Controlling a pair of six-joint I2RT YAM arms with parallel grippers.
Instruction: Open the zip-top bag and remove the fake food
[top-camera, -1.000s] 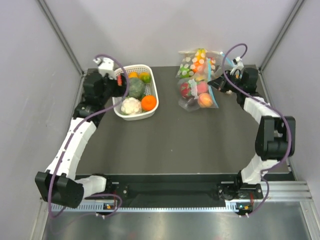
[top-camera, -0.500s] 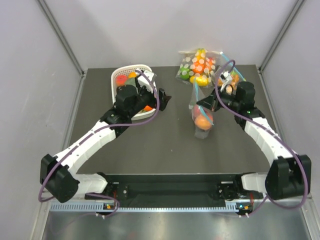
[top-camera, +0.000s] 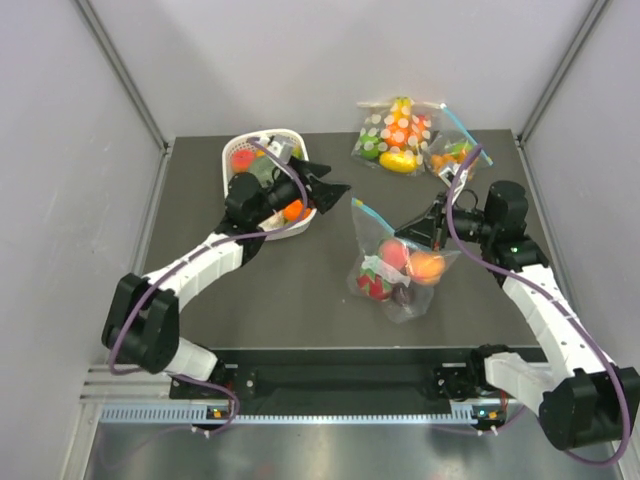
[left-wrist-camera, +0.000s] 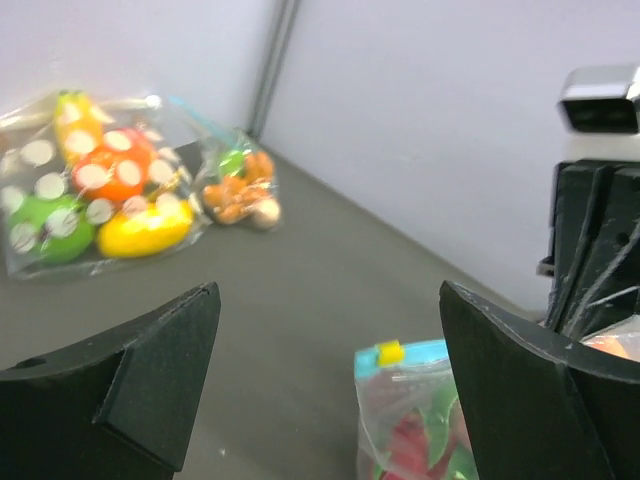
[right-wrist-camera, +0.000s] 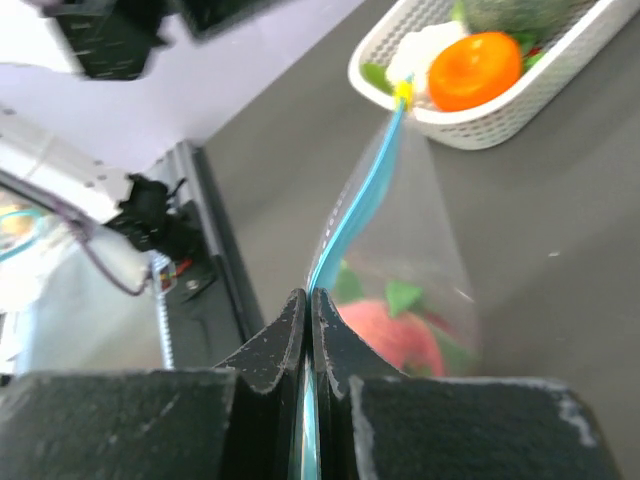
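Left gripper: fingers spread wide and holding nothing. It hovers just off the white basket, pointing toward 3 o'clock.
Right gripper: fingers pressed together, clamped on the blue zip strip of the clear bag.
Bag position: at about 4 o'clock from the table's middle, between the two grippers.
Bag axis: the zip strip runs roughly along the 9-to-3 line. Its yellow slider is at the 9 o'clock end, nearest the left gripper, and the body trails toward 6 o'clock.
Toy fruit: inside the bag are a strawberry, a red piece and an orange-pink one.
Table: a dark grey top.
Other items: a dotted bag and a small bag of orange bits lie at 1 o'clock along the far edge.
Room: plain pale walls on three sides.
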